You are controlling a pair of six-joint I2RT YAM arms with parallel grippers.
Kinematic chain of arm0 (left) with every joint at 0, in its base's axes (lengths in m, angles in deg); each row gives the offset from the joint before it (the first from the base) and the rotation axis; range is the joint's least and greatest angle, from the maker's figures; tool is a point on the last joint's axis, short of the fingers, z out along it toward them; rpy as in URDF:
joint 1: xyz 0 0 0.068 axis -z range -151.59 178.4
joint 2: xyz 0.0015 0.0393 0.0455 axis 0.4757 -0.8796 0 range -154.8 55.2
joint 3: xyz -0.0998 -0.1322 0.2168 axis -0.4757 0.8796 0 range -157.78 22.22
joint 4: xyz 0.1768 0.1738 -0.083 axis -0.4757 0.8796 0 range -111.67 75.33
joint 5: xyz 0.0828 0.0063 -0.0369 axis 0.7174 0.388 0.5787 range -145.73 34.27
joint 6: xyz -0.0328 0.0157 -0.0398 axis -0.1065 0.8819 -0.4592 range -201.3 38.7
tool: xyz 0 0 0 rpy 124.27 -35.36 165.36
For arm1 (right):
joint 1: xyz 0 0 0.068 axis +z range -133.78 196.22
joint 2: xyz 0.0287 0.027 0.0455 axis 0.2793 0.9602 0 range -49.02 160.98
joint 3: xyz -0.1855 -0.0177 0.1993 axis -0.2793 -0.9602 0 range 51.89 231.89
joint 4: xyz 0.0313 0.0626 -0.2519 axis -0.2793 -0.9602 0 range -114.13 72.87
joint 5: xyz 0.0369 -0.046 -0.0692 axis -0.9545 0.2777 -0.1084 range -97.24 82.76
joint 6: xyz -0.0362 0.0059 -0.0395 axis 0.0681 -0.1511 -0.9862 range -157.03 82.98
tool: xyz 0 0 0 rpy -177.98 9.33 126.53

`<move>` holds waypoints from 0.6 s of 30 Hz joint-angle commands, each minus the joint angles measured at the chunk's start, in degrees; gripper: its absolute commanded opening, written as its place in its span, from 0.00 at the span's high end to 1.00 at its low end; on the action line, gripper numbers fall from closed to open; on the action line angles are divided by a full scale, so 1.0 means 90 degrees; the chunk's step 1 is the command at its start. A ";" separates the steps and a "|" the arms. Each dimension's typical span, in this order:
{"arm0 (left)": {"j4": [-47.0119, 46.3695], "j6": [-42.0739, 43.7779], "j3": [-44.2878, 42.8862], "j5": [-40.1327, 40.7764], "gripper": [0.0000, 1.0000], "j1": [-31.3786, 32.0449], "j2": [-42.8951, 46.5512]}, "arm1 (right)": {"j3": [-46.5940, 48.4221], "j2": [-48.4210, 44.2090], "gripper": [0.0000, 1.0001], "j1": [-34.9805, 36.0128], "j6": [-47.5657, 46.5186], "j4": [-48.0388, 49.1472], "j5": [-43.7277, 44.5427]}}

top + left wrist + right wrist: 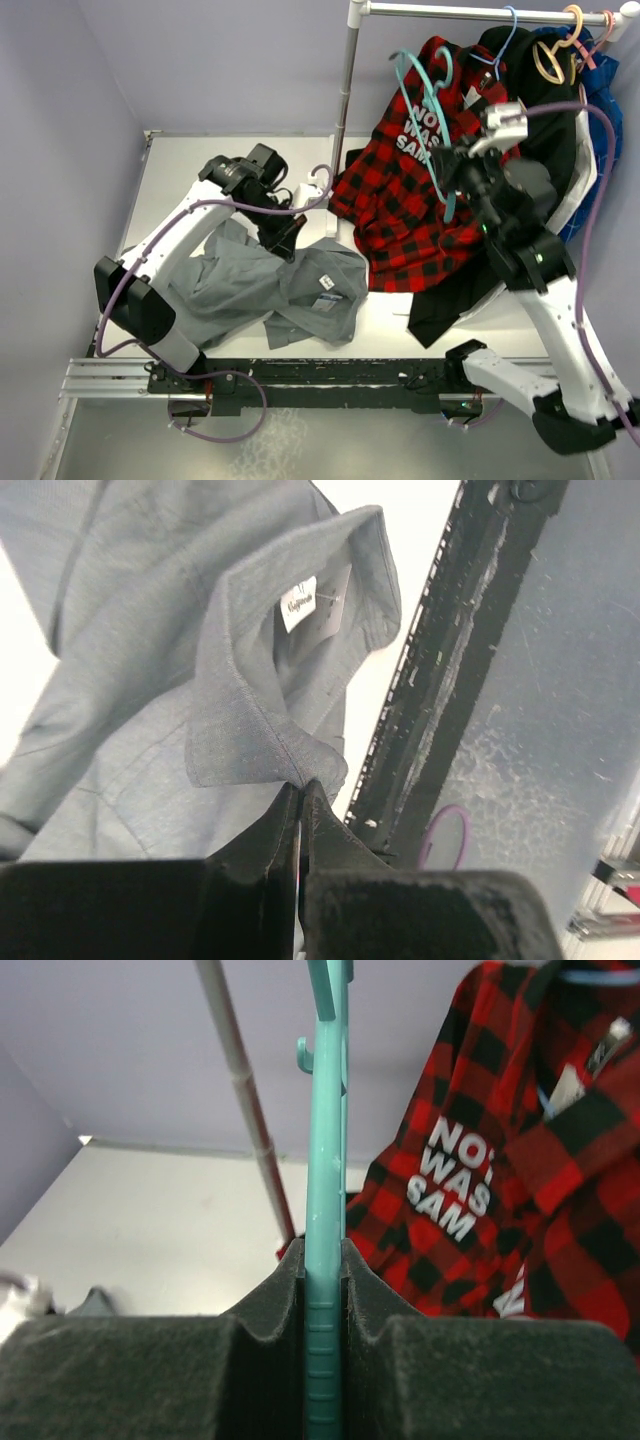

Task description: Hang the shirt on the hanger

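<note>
The teal hanger [325,1140] runs off the upper edge of the right wrist view, its top cut off there, and the left pincer's [301,788] own pads hide the cloth they pinch. That pincer is clenched on a fold of the grey shirt [300,290], which lies crumpled on the counter [190,160] left of the plaid shirt [400,215], its collar just beyond the fingertips. The right pincer [323,1255] grasps the hanger, held up in front of the plaid shirt.

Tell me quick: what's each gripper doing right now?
Left gripper: closed, pinching the grey shirt near its collar.
Right gripper: closed on the teal hanger.
</note>
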 commanded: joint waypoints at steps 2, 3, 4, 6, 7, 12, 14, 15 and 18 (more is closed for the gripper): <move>-0.0088 -0.0244 -0.0815 0.0595 1.00 0.0034 0.0342 | -0.1188 -0.1667 1.00 -0.0008 0.0987 -0.0509 -0.1279; -0.0122 -0.0288 -0.0857 0.0721 1.00 0.0034 0.0306 | -0.1444 -0.1972 1.00 -0.0005 0.1192 -0.0691 -0.1634; -0.0118 -0.0299 -0.0922 0.0813 1.00 0.0034 0.0247 | -0.1701 -0.2330 1.00 -0.0007 0.1388 -0.0815 -0.2010; -0.0098 -0.0322 -0.1059 0.1056 1.00 0.0034 0.0097 | -0.2071 -0.2989 1.00 -0.0006 0.1760 -0.1199 -0.2580; -0.0085 -0.0336 -0.1113 0.1192 1.00 0.0033 0.0023 | -0.2172 -0.3313 1.00 -0.0007 0.1898 -0.1447 -0.2795; -0.0083 -0.0339 -0.1430 0.1815 1.00 0.0024 -0.0307 | -0.2208 -0.4427 1.00 -0.0014 0.2488 -0.2633 -0.3627; -0.0063 -0.0332 -0.1595 0.1916 1.00 0.0026 -0.0401 | -0.2145 -0.4590 1.00 -0.0045 0.2576 -0.3115 -0.3823; -0.0071 -0.0330 -0.1675 0.1991 1.00 0.0020 -0.0443 | -0.2132 -0.4658 1.00 -0.0078 0.2604 -0.3320 -0.3907; -0.0078 -0.0329 -0.1903 0.2195 1.00 0.0024 -0.0563 | -0.2232 -0.4775 1.00 -0.0251 0.2629 -0.3706 -0.4407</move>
